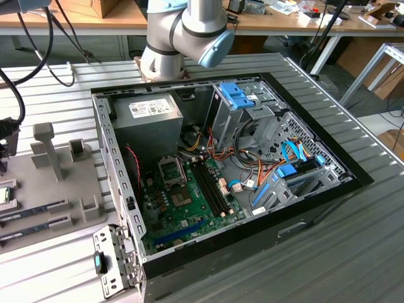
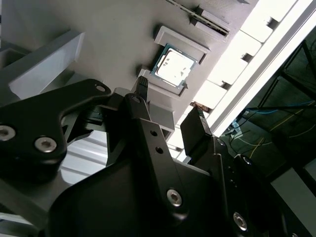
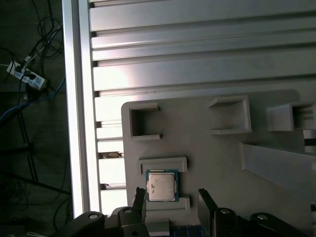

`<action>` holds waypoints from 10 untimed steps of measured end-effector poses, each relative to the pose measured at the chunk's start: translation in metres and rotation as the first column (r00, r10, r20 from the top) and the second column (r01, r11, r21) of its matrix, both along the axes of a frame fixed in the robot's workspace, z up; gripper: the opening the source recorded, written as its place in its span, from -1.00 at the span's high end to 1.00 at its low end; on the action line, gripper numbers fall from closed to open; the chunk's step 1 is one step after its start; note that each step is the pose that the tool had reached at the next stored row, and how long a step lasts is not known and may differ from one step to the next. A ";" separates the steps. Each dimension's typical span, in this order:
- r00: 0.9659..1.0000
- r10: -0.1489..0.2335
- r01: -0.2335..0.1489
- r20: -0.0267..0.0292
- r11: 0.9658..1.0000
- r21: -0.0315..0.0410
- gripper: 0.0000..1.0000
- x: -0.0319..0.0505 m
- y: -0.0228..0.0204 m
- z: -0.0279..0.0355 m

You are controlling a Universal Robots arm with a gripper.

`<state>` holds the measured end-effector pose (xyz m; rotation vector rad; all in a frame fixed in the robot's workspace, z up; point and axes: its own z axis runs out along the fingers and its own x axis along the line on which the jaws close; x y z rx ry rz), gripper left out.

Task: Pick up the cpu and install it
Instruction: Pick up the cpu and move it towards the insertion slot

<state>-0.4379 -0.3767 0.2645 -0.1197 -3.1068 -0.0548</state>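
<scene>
On the ribbed metal counter (image 3: 197, 49), a grey holder plate (image 3: 207, 158) cradles the cpu (image 3: 162, 186) flat, just beyond the tool (image 3: 172, 203), which hangs released and empty, its gap facing the chip.

In the exterior view the arm (image 1: 183, 31) leaves by the top edge. The grey tray (image 1: 57, 183) on the worktop (image 1: 265, 271) is cut off at the exterior view's left, where a sliver at the edge is probably the cpu (image 1: 3, 196). In the first wrist view the end effector (image 3: 172, 196) is cropped to its fingertips and a few bolts, a blue strip (image 3: 185, 230) between them is too cut off to name, and in the second wrist view its black body hides much of the tray.
</scene>
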 end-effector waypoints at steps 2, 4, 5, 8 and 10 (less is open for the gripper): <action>1.000 0.000 0.000 0.000 1.000 0.000 -0.08 0.0000 0.0000 -0.0006; 1.000 0.000 0.000 0.000 1.000 0.000 -0.08 0.0000 0.0000 -0.0009; 1.000 0.000 0.000 0.000 1.000 0.000 -0.08 0.0000 0.0000 -0.0010; 1.000 0.000 0.000 0.000 1.000 0.000 -0.08 0.0000 0.0000 -0.0014; 1.000 0.000 0.000 0.000 1.000 0.000 -0.08 0.0000 0.0000 -0.0021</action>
